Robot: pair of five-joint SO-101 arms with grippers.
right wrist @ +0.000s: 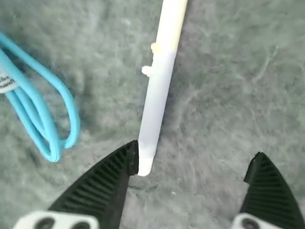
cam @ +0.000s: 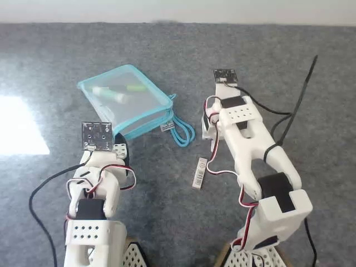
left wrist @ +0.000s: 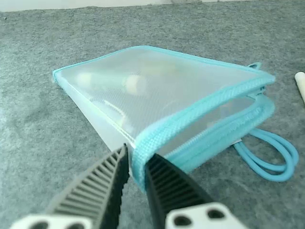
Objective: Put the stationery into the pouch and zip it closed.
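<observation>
The translucent pouch (cam: 125, 100) with teal edging lies at the back left; green and white stationery (cam: 108, 93) shows through its wall. Its blue cord loop (cam: 183, 133) trails towards the right arm. My left gripper (left wrist: 136, 155) is shut on the teal seam at the pouch's (left wrist: 157, 90) near corner. A white pen (right wrist: 159, 86) lies on the mat beside the cord loop (right wrist: 38, 109). My right gripper (right wrist: 190, 176) stands open low over the pen's end, which touches one finger (right wrist: 109, 186). The pen's other end (left wrist: 300, 86) shows past the pouch.
A small white strip with a barcode (cam: 199, 172) lies on the grey mat (cam: 167, 211) between the two arms. Black cables (cam: 295, 111) run beside the right arm. A bright patch of light (cam: 16, 133) falls on the mat's left edge.
</observation>
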